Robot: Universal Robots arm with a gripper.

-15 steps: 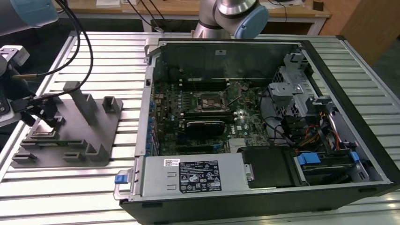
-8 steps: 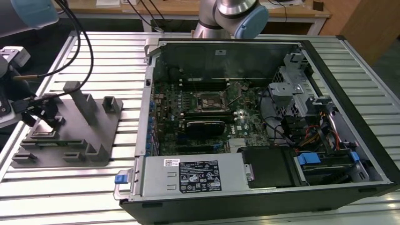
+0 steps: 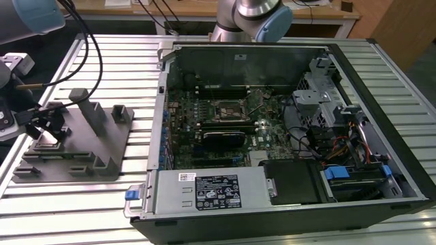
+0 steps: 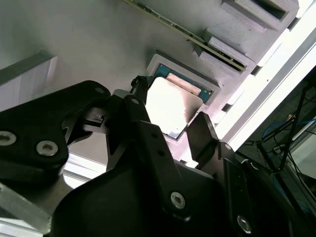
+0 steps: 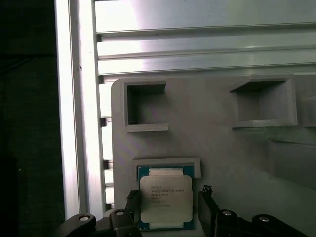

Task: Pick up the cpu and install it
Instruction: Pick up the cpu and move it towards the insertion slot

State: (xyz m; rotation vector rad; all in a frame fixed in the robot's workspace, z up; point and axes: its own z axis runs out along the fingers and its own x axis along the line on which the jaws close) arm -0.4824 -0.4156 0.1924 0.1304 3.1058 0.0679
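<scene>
The cpu point(image 5: 165, 197), a flat silver square with a thin blue-green rim, lies in a shallow recess of the grey moulded tray point(image 5: 217, 143). My gripper point(image 5: 168, 202) hangs just above it, open, with one black finger point(image 5: 132, 203) on each side of the chip and a small gap showing at one finger. The second wrist view gives the same picture: the cpu point(image 4: 170, 106) sits between the fingers of the gripper point(image 4: 171, 112). In the exterior view the gripper point(image 3: 46, 133) is over the tray point(image 3: 81, 153) at the left. The dark socket point(image 3: 228, 109) sits on the motherboard inside the open computer case.
The tray carries upright grey posts point(image 3: 89, 109) and small pockets point(image 5: 145, 106) close to the gripper. The open computer case point(image 3: 286, 138) lies at the exterior view's right on the slatted metal table point(image 3: 81, 204), with cables and drive bays inside. The arm's cables point(image 3: 92, 46) hang above the tray.
</scene>
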